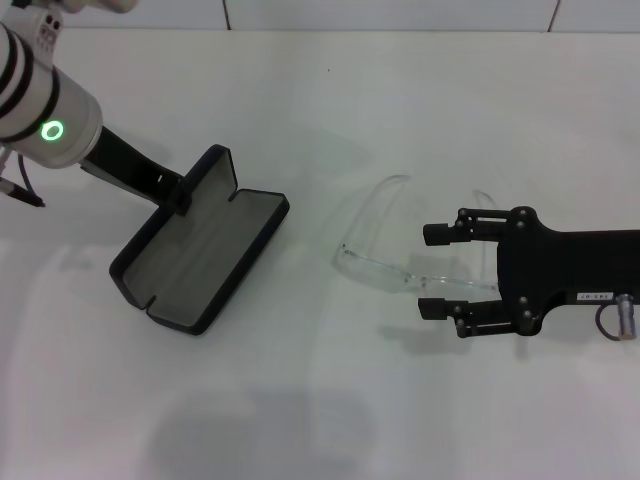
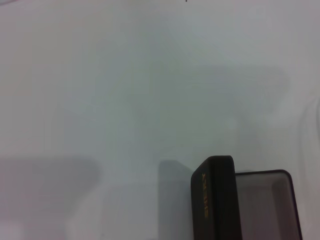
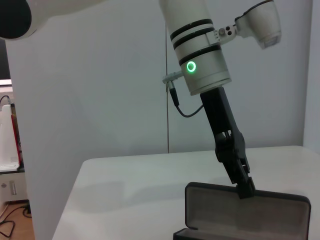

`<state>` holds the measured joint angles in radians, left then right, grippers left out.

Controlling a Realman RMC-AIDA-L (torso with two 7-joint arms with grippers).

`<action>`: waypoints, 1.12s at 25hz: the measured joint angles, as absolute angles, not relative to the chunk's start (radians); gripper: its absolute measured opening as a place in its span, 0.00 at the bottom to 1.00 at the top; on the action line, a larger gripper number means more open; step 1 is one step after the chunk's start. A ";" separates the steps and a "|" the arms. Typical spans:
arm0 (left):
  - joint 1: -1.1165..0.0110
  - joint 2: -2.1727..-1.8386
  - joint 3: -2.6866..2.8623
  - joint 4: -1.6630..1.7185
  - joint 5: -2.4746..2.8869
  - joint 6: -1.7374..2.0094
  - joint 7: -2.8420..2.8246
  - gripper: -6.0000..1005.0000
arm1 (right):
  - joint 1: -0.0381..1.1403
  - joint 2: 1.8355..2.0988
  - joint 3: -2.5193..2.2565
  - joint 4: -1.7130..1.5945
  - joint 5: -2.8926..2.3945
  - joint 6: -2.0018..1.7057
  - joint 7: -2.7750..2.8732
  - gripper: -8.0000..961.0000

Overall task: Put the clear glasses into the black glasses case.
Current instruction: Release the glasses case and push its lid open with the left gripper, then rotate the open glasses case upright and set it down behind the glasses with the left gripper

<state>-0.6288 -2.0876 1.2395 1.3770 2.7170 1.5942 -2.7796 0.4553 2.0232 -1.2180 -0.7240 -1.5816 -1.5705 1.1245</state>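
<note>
The black glasses case (image 1: 200,262) lies open left of centre, grey lining up, its lid (image 1: 208,178) standing nearly upright. My left gripper (image 1: 178,196) is closing on the lid's top edge; the right wrist view shows this, with the left gripper (image 3: 243,186) on the case (image 3: 245,216). In the left wrist view the lid edge of the case (image 2: 212,200) carries orange lettering. The clear glasses (image 1: 385,262) rest on the table right of the case, arms pointing away from me. My right gripper (image 1: 428,272) is open above the table, one finger on each side of the lens's right part.
The white table (image 1: 320,400) runs to a back edge with a wall behind it. The left arm's white forearm with a green ring light (image 1: 52,130) reaches in from the far left. The right arm's black wrist (image 1: 570,272) enters from the right.
</note>
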 joint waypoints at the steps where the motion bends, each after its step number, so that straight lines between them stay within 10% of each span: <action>1: -0.629 -2.088 1.240 1.376 2.719 1.594 -2.775 0.26 | 0.455 2.023 -1.218 -0.724 -1.582 -1.570 1.124 0.77; 28: -0.632 -2.089 1.279 1.479 2.594 1.412 -2.112 0.25 | 0.453 2.027 -1.224 -0.690 -1.561 -1.575 1.120 0.77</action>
<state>-0.6321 -2.0892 1.2790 1.4786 2.5942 1.4120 -2.1117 0.4526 2.0268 -1.2240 -0.6901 -1.5607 -1.5751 1.1197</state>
